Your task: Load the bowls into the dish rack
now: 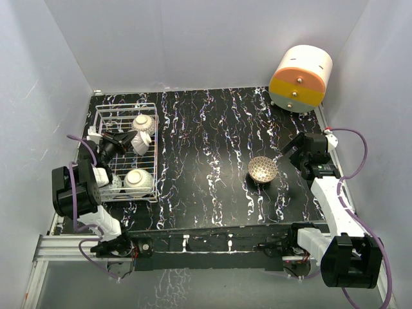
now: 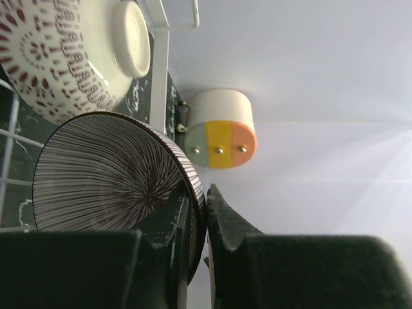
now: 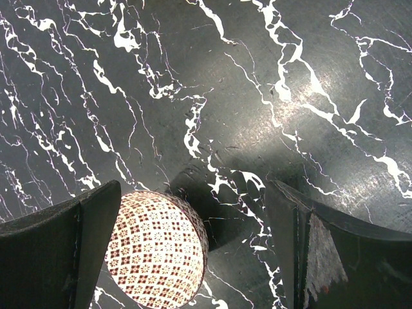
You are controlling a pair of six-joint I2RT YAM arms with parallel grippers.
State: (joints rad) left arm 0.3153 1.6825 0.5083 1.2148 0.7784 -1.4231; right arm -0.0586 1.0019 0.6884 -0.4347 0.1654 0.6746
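Top external view shows a far bowl (image 1: 144, 122) and a near bowl (image 1: 138, 182) resting in the dish rack (image 1: 126, 107) on the left of the surface (image 1: 206, 135). A possible third beside the near one is hard to make out. The left end effector (image 2: 199, 199) is clenched on the rim of a striped bowl (image 2: 109, 174), held over the rack's middle. A lattice bowl (image 1: 262, 169) sits right of centre, just beside the right end effector (image 3: 193, 193), which is spread and grasps nothing. By my judgement the striped bowl awaits release and the lattice bowl is yet to be loaded.

Left pincer (image 1: 131, 140) grips a tilted bowl (image 1: 143, 145) in the dish rack (image 1: 117, 113); a lattice bowl (image 1: 262, 169) sits near the right pincer (image 1: 288, 153)
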